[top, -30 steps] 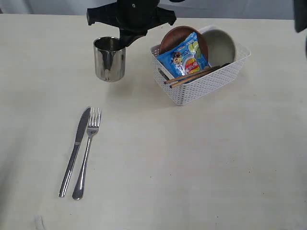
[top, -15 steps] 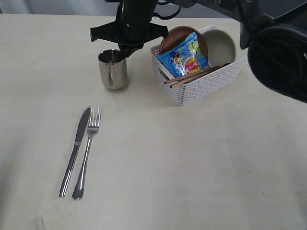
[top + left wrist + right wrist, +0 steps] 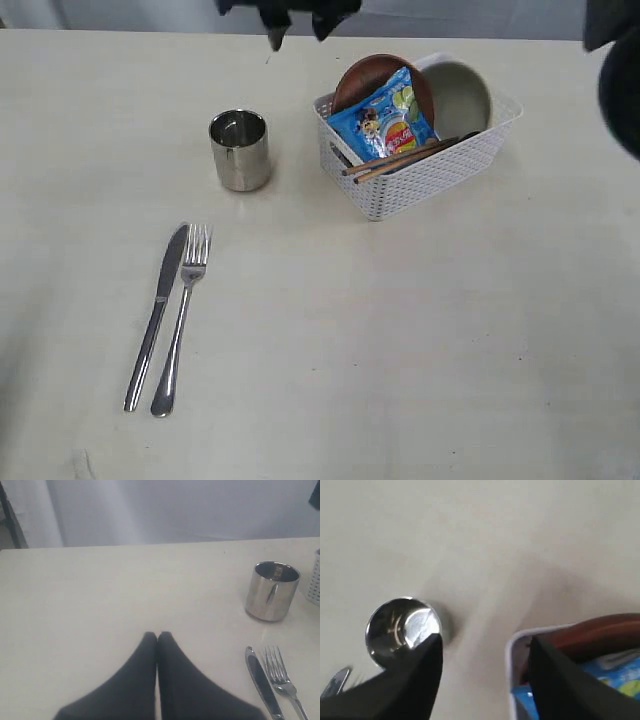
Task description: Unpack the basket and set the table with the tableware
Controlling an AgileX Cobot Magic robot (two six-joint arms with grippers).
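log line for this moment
cup: upright on table | right gripper: open, clear of cup | left gripper: shut | basket: plate, bowl, chopsticks inside

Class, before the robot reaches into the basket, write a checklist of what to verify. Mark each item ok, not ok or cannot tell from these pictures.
1. Right hand open and empty: ok.
2. Cup upright on the table, clear of the hand: ok.
3. Knife and fork laid side by side: ok.
4. Plate, bowl and chopsticks out of the basket: not ok, all inside.
5. Plate free to grasp: not ok, chip bag leans on it.
6. Spoon located: cannot tell, none visible.
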